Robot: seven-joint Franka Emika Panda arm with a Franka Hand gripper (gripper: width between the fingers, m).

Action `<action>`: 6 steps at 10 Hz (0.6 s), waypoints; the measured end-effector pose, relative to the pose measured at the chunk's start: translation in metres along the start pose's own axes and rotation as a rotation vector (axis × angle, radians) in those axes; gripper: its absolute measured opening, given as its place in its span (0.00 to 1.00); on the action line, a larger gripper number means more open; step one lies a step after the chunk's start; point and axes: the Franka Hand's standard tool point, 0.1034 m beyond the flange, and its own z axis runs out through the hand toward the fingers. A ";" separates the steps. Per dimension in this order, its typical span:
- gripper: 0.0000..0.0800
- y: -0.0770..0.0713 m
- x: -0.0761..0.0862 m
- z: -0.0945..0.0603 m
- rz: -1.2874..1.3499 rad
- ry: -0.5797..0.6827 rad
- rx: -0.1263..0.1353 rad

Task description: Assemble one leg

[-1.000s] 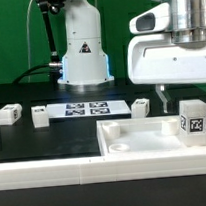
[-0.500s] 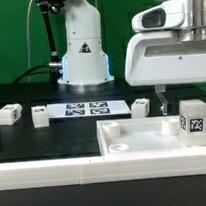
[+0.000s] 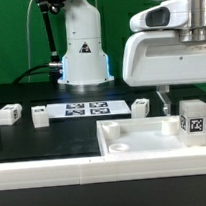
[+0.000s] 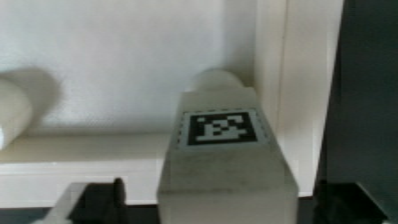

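In the exterior view, the leg (image 3: 193, 118) stands upright on the white tabletop (image 3: 144, 140), near that panel's corner at the exterior view's right. Its long axis is vertical and its tagged face is turned toward the camera. The hand (image 3: 163, 98) hangs just above and beside it; its fingers are spread. Four more legs and the marker board (image 3: 86, 109) lie on the dark worktop (image 3: 44, 141).

In the wrist view, the leg's (image 4: 221, 150) tagged face runs lengthwise between two dark fingertips (image 4: 98, 198), which stand apart, not touching it.
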 end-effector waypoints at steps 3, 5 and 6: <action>0.36 0.000 0.000 0.000 0.013 0.000 0.000; 0.36 0.001 0.000 0.000 0.042 0.000 0.001; 0.36 0.003 0.001 -0.001 0.128 -0.001 0.007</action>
